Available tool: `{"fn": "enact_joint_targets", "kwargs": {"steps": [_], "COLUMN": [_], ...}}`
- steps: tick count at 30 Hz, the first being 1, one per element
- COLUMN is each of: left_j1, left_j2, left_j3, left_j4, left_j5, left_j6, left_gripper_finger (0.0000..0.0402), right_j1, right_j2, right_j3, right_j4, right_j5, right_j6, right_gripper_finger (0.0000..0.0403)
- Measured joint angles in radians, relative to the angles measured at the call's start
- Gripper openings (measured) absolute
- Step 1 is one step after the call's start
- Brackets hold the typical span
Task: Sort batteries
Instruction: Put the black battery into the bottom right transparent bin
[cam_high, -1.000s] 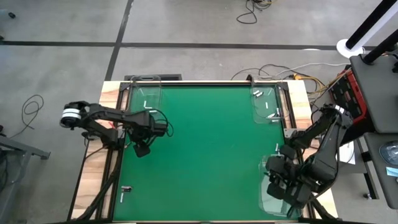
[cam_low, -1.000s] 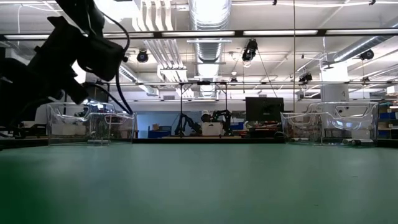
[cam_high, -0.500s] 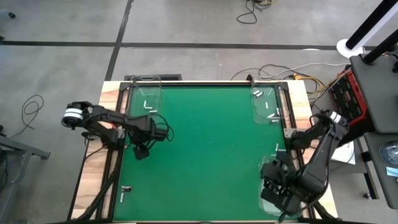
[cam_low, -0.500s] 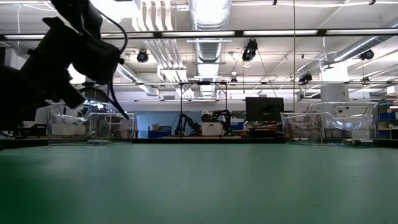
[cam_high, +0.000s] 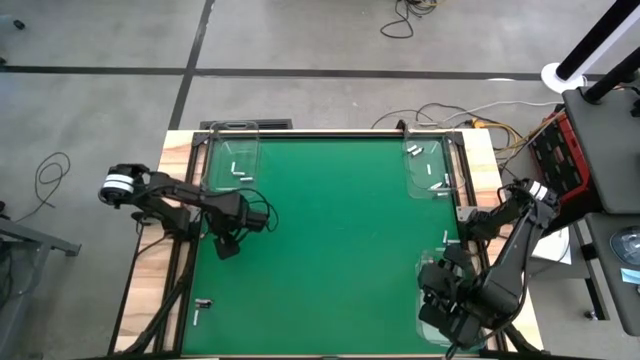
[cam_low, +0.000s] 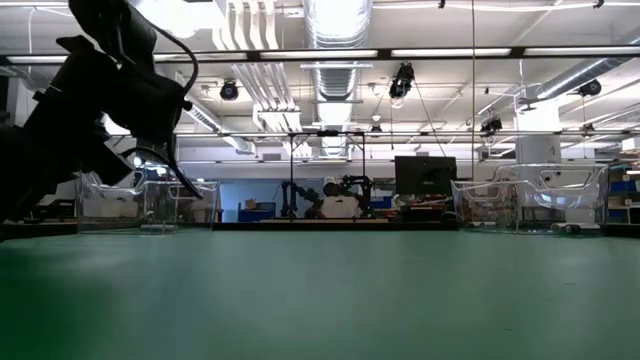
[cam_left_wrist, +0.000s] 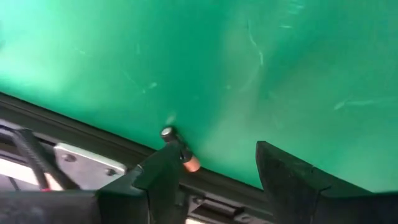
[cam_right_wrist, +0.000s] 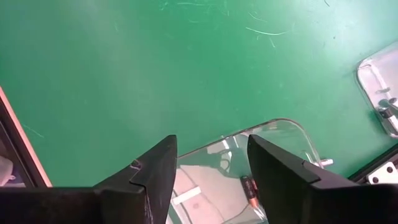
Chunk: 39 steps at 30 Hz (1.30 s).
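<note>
Right gripper (cam_high: 452, 305) sits over the near-right clear tray (cam_high: 424, 268), fingers (cam_right_wrist: 154, 171) spread apart and holding nothing; in the right wrist view one dark battery with a copper end (cam_right_wrist: 249, 188) lies inside that tray (cam_right_wrist: 273, 134) between the two fingers, not touched by either. Left gripper (cam_high: 226, 243) hovers over the green mat (cam_high: 330, 240) near its left edge, about halfway between near and far; its fingers (cam_left_wrist: 163, 174) are also apart and empty. Left wrist view shows a dark battery with a copper tip (cam_left_wrist: 179, 148) lying on the mat (cam_left_wrist: 249, 74) right by the black frame rail (cam_left_wrist: 74, 127), just beside one fingertip; contact cannot be told. Near-left corner of the mat has two loose batteries, one dark (cam_high: 203, 302) and one whitish (cam_high: 196, 320), close together. Farther back, far-left clear tray (cam_high: 216, 152) holds three whitish batteries (cam_high: 237, 171), one lying lengthwise and two crosswise. Far-right clear tray (cam_high: 412, 170) holds several whitish batteries (cam_high: 433, 176), spread along its length. Low view shows the left arm (cam_low: 90, 110) as a dark mass raised above the mat at the left, with the two far trays (cam_low: 145, 205) (cam_low: 520, 205) behind it at the mat's far edge and a workshop room beyond.
</note>
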Motion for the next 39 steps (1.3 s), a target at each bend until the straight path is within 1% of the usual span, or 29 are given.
{"fn": "enact_joint_targets", "kwargs": {"steps": [2, 6, 9, 13, 17, 19, 21, 23, 27, 30, 34, 39], "left_j1": [0.023, 0.086, 0.125, 0.161, 0.167, 0.165, 0.163, 0.163, 0.163, 0.163, 0.163, 0.140], "left_j2": [0.001, 0.001, 0.001, 0.033, 0.139, 0.190, 0.220, 0.239, 0.270, 0.298, 0.328, 0.336], "left_j3": [0.001, -0.002, -0.003, -0.003, 0.002, 0.012, 0.012, 0.008, -0.001, -0.002, -0.002, -0.004], "left_j4": [-0.013, -0.030, -0.037, -0.038, -0.048, -0.060, -0.062, -0.057, -0.017, 0.012, 0.025, 0.029], "left_j5": [-0.013, -0.014, -0.001, 0.006, 0.006, -0.010, -0.020, -0.006, 0.057, 0.061, 0.086, 0.101], "left_j6": [0.052, 0.202, 0.249, 0.258, 0.258, 0.257, 0.255, 0.258, 0.278, 0.281, 0.282, 0.267], "left_gripper_finger": [0.0191, 0.0191, 0.0191, 0.0191, 0.0191, 0.0191, 0.0191, 0.0191, 0.0191, 0.0190, 0.0177, 0.0146], "right_j1": [0.000, -0.003, -0.002, -0.002, -0.002, -0.002, -0.002, -0.002, -0.002, -0.002, -0.002, -0.002], "right_j2": [0.000, 0.000, 0.000, 0.002, 0.006, 0.006, 0.006, 0.006, 0.006, 0.006, 0.006, 0.006], "right_j3": [0.000, 0.000, 0.000, 0.000, 0.000, 0.000, 0.000, 0.000, 0.000, 0.000, 0.000, 0.000], "right_j4": [0.000, 0.000, 0.000, 0.001, 0.003, 0.005, 0.006, 0.008, 0.012, 0.019, 0.022, 0.022], "right_j5": [0.000, 0.000, 0.001, 0.008, 0.008, 0.008, 0.008, 0.008, 0.001, 0.000, 0.000, 0.000], "right_j6": [0.000, 0.001, 0.012, 0.024, 0.025, 0.031, 0.046, 0.059, 0.077, 0.077, 0.076, 0.066], "right_gripper_finger": [0.0193, 0.0196, 0.0196, 0.0196, 0.0196, 0.0196, 0.0196, 0.0196, 0.0195, 0.0195, 0.0196, 0.0192]}}
